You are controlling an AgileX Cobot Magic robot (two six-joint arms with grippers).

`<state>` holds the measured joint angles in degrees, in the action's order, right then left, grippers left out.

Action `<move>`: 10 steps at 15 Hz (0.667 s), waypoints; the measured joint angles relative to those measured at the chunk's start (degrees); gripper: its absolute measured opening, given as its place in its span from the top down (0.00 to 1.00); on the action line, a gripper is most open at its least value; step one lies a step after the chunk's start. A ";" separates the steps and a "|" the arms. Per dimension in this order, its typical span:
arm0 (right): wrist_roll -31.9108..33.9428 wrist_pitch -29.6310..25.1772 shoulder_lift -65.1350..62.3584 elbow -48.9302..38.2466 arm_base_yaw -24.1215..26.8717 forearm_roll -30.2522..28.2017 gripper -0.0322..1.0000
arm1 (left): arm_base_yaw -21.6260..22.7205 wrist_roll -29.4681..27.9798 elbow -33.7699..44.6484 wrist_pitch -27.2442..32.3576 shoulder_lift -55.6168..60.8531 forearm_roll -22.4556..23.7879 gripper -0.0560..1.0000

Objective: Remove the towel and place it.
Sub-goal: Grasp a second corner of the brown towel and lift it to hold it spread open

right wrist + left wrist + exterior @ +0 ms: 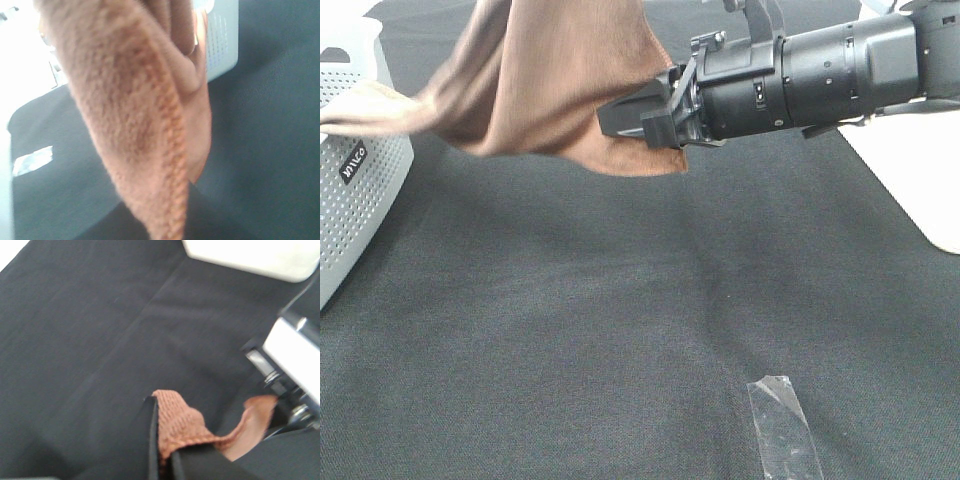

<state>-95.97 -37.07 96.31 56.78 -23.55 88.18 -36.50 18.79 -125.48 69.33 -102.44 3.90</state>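
We see the right gripper (622,118), a black two-fingered claw, clenched on the lower edge of the large rust-brown microfibre towel (550,80). Its fingers look pressed close together with cloth caught between them. The thick black arm behind it reaches in level from the right side of the high view, well above the table and pointing left. In that arm's own wrist view the towel fills most of the picture, its stitched orange-brown edge running down the middle, and we cannot make out the fingers themselves.

The left gripper (167,435) appears only in its wrist view. There, two black fingers are closed on a bunched fold of the same towel, which bulges up between them. This claw hangs above the table, looking down on it.

The towel is up in the air, spread between the two grips. In the high view its far left end hangs in the air in front of a white perforated plastic basket (355,180) at the left edge. Below lies the black cloth-covered table (620,320), with a strip of clear crinkled tape (783,428) near the front.
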 joint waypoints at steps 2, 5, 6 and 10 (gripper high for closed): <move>22.23 0.80 -2.75 4.87 0.00 -20.11 0.97 | 0.00 1.66 0.00 0.46 0.00 5.39 0.95; 54.43 -9.85 -5.16 18.05 0.00 -53.92 0.97 | 0.00 8.54 0.00 -0.23 0.00 8.37 0.95; 54.43 -9.85 -5.16 18.05 0.00 -53.92 0.97 | 0.00 8.54 0.00 -0.23 0.00 8.37 0.95; 70.76 -24.06 -4.76 47.10 0.00 -83.59 0.97 | 0.06 10.54 0.00 -13.18 0.00 15.30 0.95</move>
<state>-25.21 -61.13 91.56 103.88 -23.55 4.58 -36.44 29.34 -125.48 56.15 -102.44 19.19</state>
